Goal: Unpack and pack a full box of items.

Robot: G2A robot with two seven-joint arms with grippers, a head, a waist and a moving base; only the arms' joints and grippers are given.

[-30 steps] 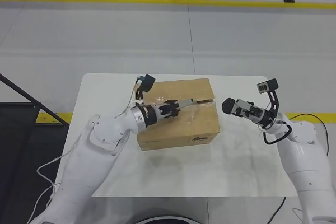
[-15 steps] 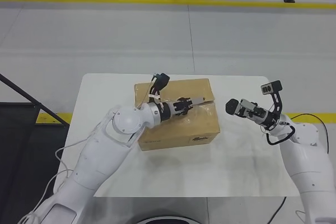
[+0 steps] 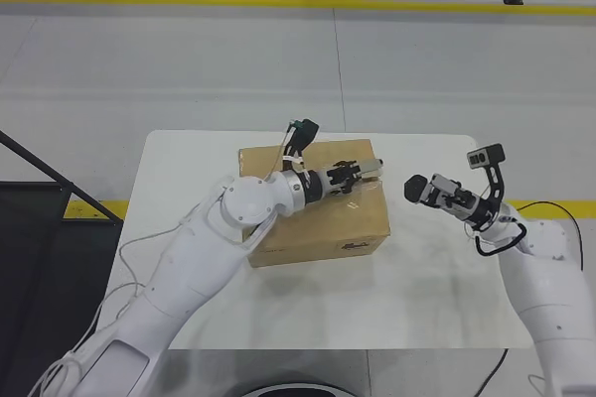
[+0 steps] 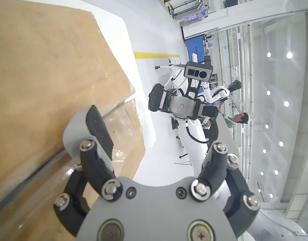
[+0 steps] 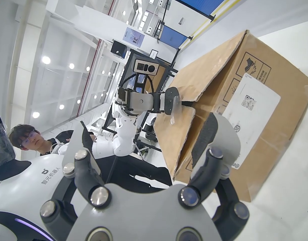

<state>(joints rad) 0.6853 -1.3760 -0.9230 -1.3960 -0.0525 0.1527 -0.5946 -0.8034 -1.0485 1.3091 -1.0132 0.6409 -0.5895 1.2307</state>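
A white table (image 3: 179,198) carries one big cardboard box (image 3: 318,223), set toward its far edge. The left arm lies across the top of the box. Its left hand (image 3: 366,169) is at the box's far right corner, fingers spread wide and gripping nothing. One finger (image 4: 100,126) sits right at the seam where the top flaps meet. The right hand (image 3: 414,189) hangs over the table just beside the box's right end, clear of the cardboard, its fingers likewise apart and empty. At that end the far flap (image 5: 214,71) stands lifted a little, with a dark gap under its edge, while the near flap (image 5: 174,129) lies lower. A white label (image 5: 251,111) is stuck on the box's end face. Clear tape (image 4: 118,116) glints along the seam, and a loose scrap (image 5: 174,114) of it dangles by the left hand's finger.
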